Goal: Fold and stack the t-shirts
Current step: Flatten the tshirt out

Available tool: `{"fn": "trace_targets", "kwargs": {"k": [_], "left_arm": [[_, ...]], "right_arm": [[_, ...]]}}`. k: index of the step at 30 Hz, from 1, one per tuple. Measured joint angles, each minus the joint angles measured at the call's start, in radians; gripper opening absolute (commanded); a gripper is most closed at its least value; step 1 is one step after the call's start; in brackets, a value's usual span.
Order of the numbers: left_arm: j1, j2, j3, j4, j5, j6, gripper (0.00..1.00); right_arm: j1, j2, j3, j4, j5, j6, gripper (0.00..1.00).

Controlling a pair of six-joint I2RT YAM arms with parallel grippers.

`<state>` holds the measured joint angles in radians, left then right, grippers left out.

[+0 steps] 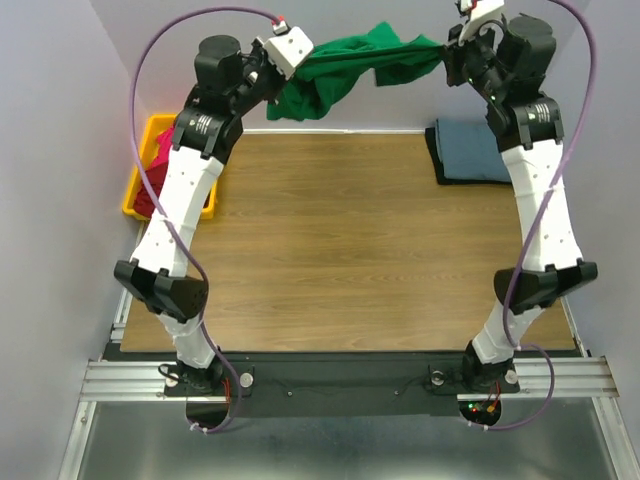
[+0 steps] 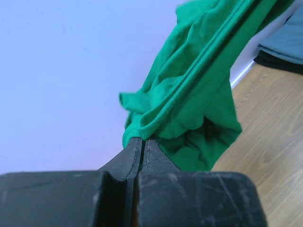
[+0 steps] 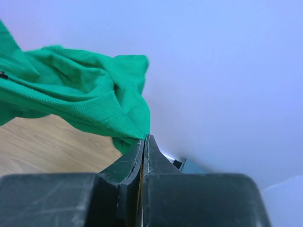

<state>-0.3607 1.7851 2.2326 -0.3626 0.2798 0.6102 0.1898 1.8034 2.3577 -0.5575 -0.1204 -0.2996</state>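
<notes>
The bright green t-shirt (image 1: 350,65) hangs stretched between my two grippers, high above the table's far edge. My left gripper (image 1: 290,68) is shut on its left hem; in the left wrist view (image 2: 143,138) the ribbed green edge (image 2: 189,90) runs up from the pinched jaws. My right gripper (image 1: 452,52) is shut on the other end; in the right wrist view (image 3: 144,137) the green cloth (image 3: 85,99) hangs to the left of the jaws. A folded slate blue-grey t-shirt (image 1: 475,150) lies on a black one (image 1: 436,152) at the far right.
A yellow bin (image 1: 140,185) stands at the far left holding magenta pink (image 1: 162,150) and dark red cloth (image 1: 146,200). The wooden table (image 1: 340,250) spreads between the arms. White walls close in the back and sides.
</notes>
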Motion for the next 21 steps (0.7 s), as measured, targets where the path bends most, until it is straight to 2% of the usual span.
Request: {"fn": "trace_targets", "kwargs": {"k": [2, 4, 6, 7, 10, 11, 15, 17, 21], "left_arm": [[-0.006, -0.057, -0.068, 0.021, 0.009, 0.037, 0.00], [-0.008, -0.153, -0.227, 0.022, 0.043, 0.068, 0.00], [-0.006, -0.243, -0.389, 0.004, 0.076, 0.092, 0.19], [-0.007, -0.267, -0.439, -0.013, 0.095, 0.108, 0.26], [-0.011, -0.391, -0.738, -0.031, 0.138, 0.147, 0.44], [-0.010, -0.429, -0.850, -0.040, 0.141, 0.156, 0.45], [-0.002, -0.472, -1.132, -0.109, 0.148, 0.174, 0.45], [0.000, -0.474, -1.226, -0.135, 0.177, 0.172, 0.45], [-0.019, -0.503, -1.298, -0.153, 0.227, 0.162, 0.44]], "right_arm": [[0.000, -0.049, -0.049, 0.010, -0.015, -0.015, 0.01], [0.000, -0.118, -0.165, 0.019, -0.045, -0.031, 0.01], [0.000, -0.209, -0.361, 0.013, -0.087, -0.053, 0.00], [0.000, -0.231, -0.420, 0.005, -0.102, -0.067, 0.01], [0.001, -0.333, -0.723, -0.012, -0.164, -0.118, 0.01], [0.000, -0.357, -0.794, -0.033, -0.175, -0.130, 0.00], [0.000, -0.454, -1.076, -0.123, -0.222, -0.190, 0.01], [0.007, -0.482, -1.154, -0.169, -0.240, -0.206, 0.01], [0.014, -0.528, -1.260, -0.187, -0.262, -0.228, 0.01]]}}
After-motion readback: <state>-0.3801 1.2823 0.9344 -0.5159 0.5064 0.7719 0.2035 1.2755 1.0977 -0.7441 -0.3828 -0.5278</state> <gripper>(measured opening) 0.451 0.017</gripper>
